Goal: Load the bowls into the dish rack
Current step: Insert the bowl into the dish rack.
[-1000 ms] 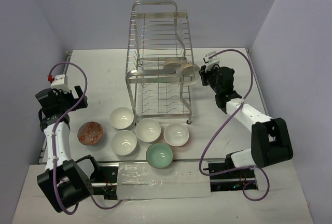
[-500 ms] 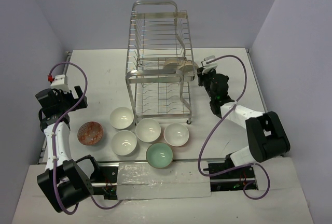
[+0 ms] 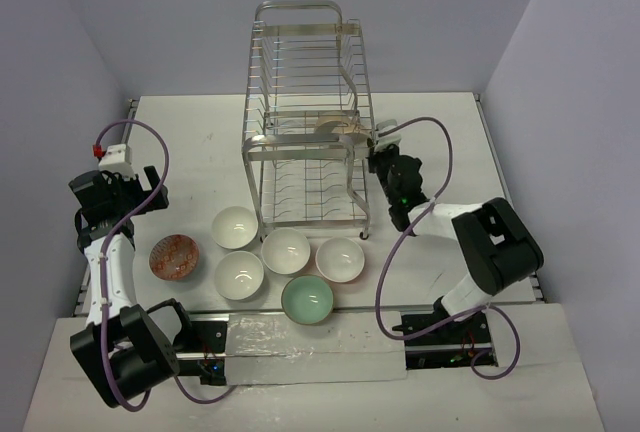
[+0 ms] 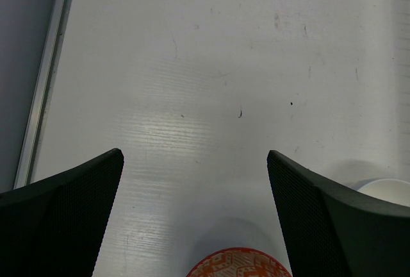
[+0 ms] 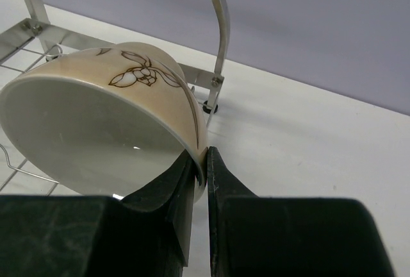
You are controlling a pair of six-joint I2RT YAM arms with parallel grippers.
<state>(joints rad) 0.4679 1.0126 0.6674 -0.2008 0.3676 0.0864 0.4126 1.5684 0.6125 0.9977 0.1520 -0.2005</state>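
The silver wire dish rack [image 3: 305, 132] stands at the table's middle back. My right gripper [image 5: 200, 155] is shut on the rim of a cream bowl [image 5: 102, 129] with a flower mark. That bowl [image 3: 357, 133] is tipped on its side at the rack's right edge, over the lower tier. Another bowl [image 3: 328, 124] stands in the rack beside it. In front of the rack sit several white bowls [image 3: 286, 250], a mint green bowl [image 3: 307, 300] and an orange-red patterned bowl [image 3: 176, 256]. My left gripper [image 4: 195, 158] hangs open above the table, the orange-red bowl [image 4: 238, 263] just below it.
The rack's upright post and corner foot [image 5: 218, 65] stand right behind the held bowl. A white bowl's rim [image 4: 386, 187] shows at the right of the left wrist view. A metal rail [image 4: 45, 78] runs along the table's left edge.
My right arm has swung left with the cream bowl, bringing it from beside the rack up against the rack's right side. The left arm has not moved.
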